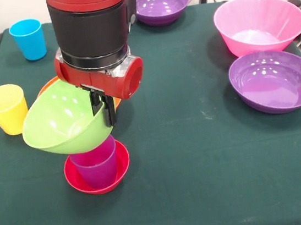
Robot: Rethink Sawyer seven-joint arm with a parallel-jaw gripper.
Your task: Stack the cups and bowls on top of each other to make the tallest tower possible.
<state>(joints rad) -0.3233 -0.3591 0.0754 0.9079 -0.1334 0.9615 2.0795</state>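
My gripper [105, 110] is shut on the right rim of the lime green bowl [57, 122] and holds it tilted, with its opening facing up and left. The bowl's underside is right at the rim of the purple cup [96, 166]; I cannot tell whether they touch. The purple cup stands upright inside the small red bowl [74, 181] on the green tablecloth [200, 156]. An orange bowl [46, 87] shows only as a sliver behind the green bowl. The yellow cup [7, 108] and the blue cup [27, 39] stand at the left.
A big pink bowl [260, 23] and a purple bowl [274, 80] sit at the right. A second purple bowl [159, 3] sits at the far edge, by the arm. Cables hang past the table's right edge.
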